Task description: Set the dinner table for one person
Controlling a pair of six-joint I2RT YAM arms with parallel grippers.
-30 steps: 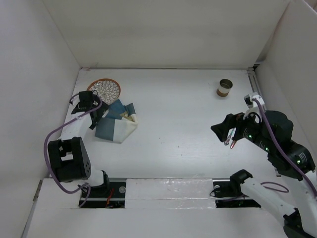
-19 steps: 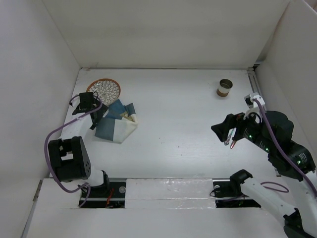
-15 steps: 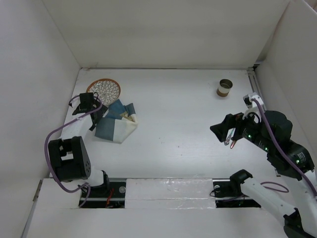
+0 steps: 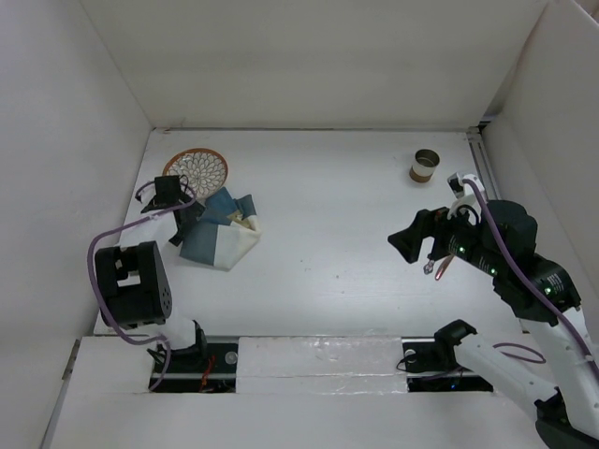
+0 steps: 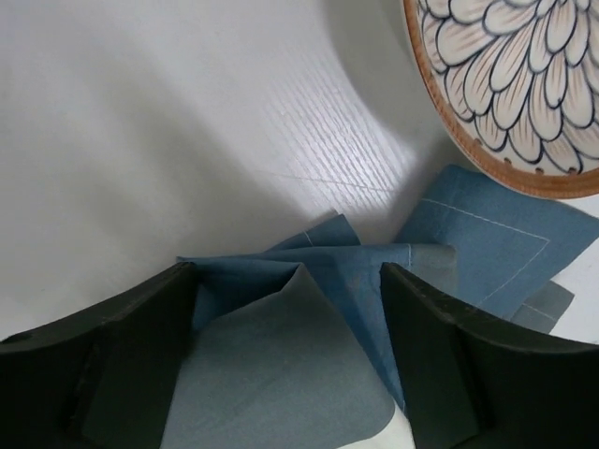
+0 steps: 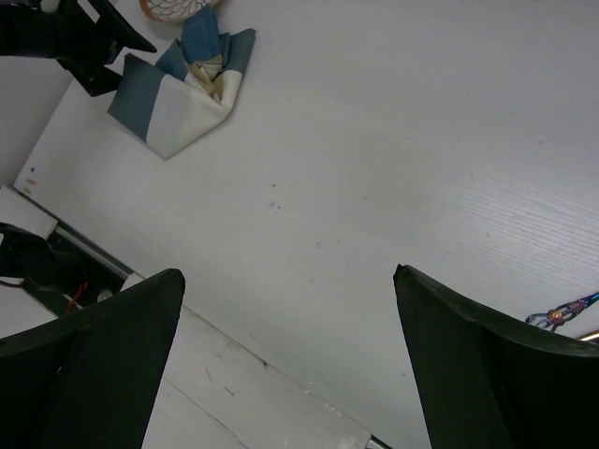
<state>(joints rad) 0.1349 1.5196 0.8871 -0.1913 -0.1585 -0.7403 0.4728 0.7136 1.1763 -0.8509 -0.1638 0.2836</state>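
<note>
The dinner table (image 4: 328, 215) is the white walled surface. A crumpled blue-and-tan cloth placemat (image 4: 221, 234) lies at its left, beside a patterned plate (image 4: 197, 168). My left gripper (image 4: 180, 223) is open at the cloth's left edge. In the left wrist view its jaws (image 5: 285, 281) straddle a raised blue fold (image 5: 299, 374), with the plate (image 5: 524, 84) just beyond. My right gripper (image 4: 402, 243) is open and empty above the table's right half, beside thin cutlery (image 4: 436, 267). In the right wrist view (image 6: 288, 276) only bare table lies between the jaws.
A small brown cup (image 4: 424, 166) stands at the back right. The cutlery also shows at the right edge of the right wrist view (image 6: 562, 313), and the placemat (image 6: 182, 89) at its top left. White walls close in three sides.
My right gripper has shifted a little left and away from the near edge. My left gripper stays at the cloth, barely moved.
</note>
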